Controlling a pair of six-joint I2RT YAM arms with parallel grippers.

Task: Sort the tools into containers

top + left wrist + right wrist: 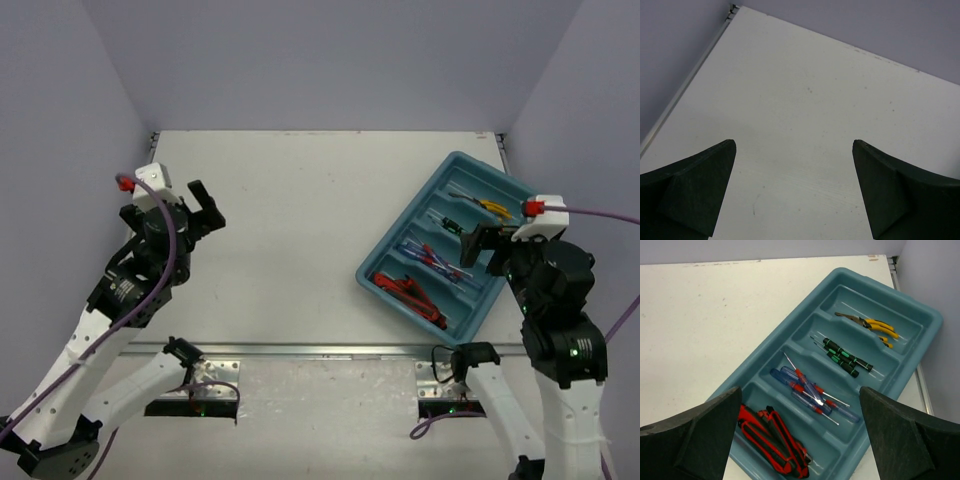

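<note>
Holding four long parallel compartments, the tray (885, 290) is teal moulded plastic, glossy, with rounded corners. It lies ahead of and below the right jaws, which are spread wide and grip nothing.

Right wrist view, contents in detail:
- Farthest compartment from the jaws: yellow pliers (875, 326), metal nose.
- Next: black-green screwdrivers (845, 357), slim, side by side.
- Next: blue screwdrivers (810, 390), clear handles, red collars, thin bare shafts, crossed.
- Nearest compartment: red utility knives, red-and-black grips, piled.

Top view only: both arms appear. The tray sits askew under the right jaws and well apart from the left jaws.

Left wrist view only: matte white desk (805, 90), faintly speckled, with a pale edge strip. The left jaws are parted and hold nothing.
</note>
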